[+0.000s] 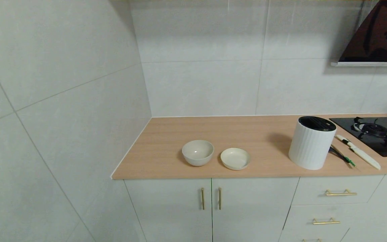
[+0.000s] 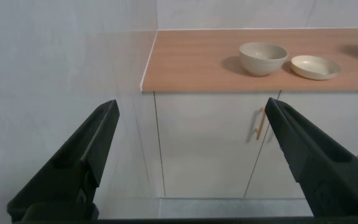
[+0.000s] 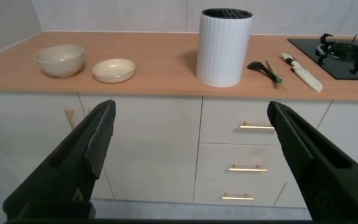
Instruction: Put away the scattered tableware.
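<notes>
Bowl [image 1: 197, 153] and shallow dish [image 1: 235, 158] are noted upright, mouths up, just beside each other near the front edge of the wooden countertop [image 1: 166, 134]. The bowl is on the left, and no long axis applies to either. A white ribbed holder [image 1: 311, 143] is recorded standing upright to their right.

A white-bladed knife [image 1: 358, 152] is laid flat between the holder and the gas hob [image 1: 378, 132]. Its long axis is set diagonally, with the handle toward the back wall and the tip toward the front edge and the right. A dark utensil [image 1: 341, 156] with a green section is laid roughly parallel to the knife, just beside the holder. Its far end is visible beside the holder base, and its type cannot be made out.

Left gripper [image 2: 191, 162] is seen released, fingers spread wide, with cabinet doors [image 2: 204, 143] beyond it. Bowl [image 2: 263, 58] and dish [image 2: 315, 66] are well apart from it.

Right gripper [image 3: 194, 162] is likewise spread wide and holds nothing. Holder [image 3: 224, 46], knife [image 3: 301, 71] and utensil [image 3: 265, 68] are well apart from it.

The hob is cut off at the right edge of the head view.
</notes>
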